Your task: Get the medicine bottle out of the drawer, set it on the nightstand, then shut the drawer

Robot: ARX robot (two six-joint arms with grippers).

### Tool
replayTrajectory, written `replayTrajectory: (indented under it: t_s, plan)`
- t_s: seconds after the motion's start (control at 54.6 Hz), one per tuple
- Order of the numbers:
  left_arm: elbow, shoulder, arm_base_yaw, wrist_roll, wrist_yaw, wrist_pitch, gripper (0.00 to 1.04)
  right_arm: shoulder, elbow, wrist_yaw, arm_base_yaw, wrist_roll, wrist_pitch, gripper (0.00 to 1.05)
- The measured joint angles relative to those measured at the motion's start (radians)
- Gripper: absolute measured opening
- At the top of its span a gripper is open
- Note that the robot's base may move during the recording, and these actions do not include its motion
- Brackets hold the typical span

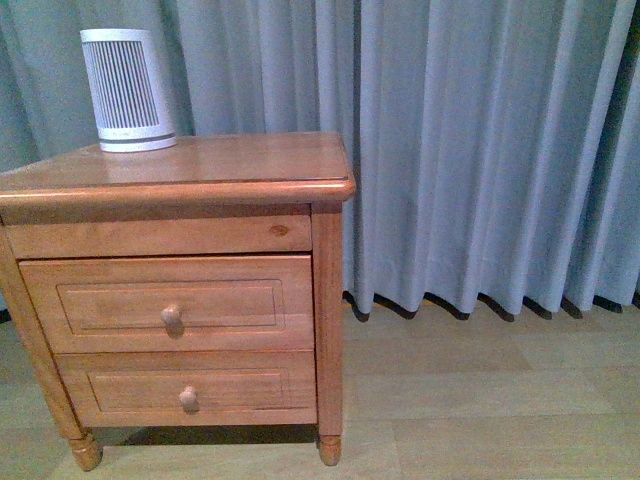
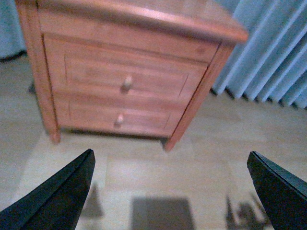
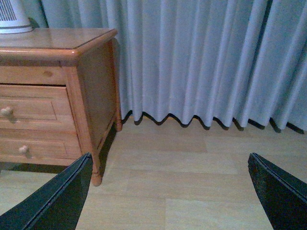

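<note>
Blue-grey curtains (image 1: 480, 150) hang across the back of the room and reach down to a pale wood floor (image 1: 480, 400). On the left side of the front view I see the nightstand (image 1: 200, 190). A white ribbed device (image 1: 127, 90) stands on its top surface, in the upper left of the frame.

Lower down on the nightstand is the drawer (image 1: 230, 305), the taller one, with a round knob (image 1: 171, 316) in the middle. It is pushed all the way in. Just below it, the shorter drawer (image 1: 250, 385) is shut too. I cannot see the medicine bottle anywhere, so I cannot tell where it is.

My left tool (image 2: 170, 160) hangs over the floor, well apart from the nightstand, facing the drawer fronts. Its two dark fingers (image 2: 62, 196) are spread wide with nothing between them. My right tool (image 3: 170, 160) is also over the floor, near the nightstand's side. Its fingers (image 3: 57, 201) are wide apart too, holding nothing.
</note>
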Motion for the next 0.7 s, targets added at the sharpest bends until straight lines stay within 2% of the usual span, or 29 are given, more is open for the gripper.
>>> replayTrajectory:
  t_s: [0.11, 0.329, 0.567, 0.696]
  plan:
    - [0.200, 0.286, -0.019, -0.013, -0.035, 0.192, 0.98, 0.000, 0.000, 0.000, 0.000, 0.000, 0.000, 0.98]
    - [0.433, 0.814, -0.090, -0.005, -0.053, 0.447, 0.98, 0.000, 0.000, 0.000, 0.000, 0.000, 0.000, 0.98]
    - [0.552, 1.321, -0.110, 0.020, -0.126, 0.544, 0.98, 0.000, 0.000, 0.000, 0.000, 0.000, 0.000, 0.98]
    - [0.645, 1.478, -0.117, 0.045, -0.151, 0.548, 0.98, 0.000, 0.000, 0.000, 0.000, 0.000, 0.000, 0.98]
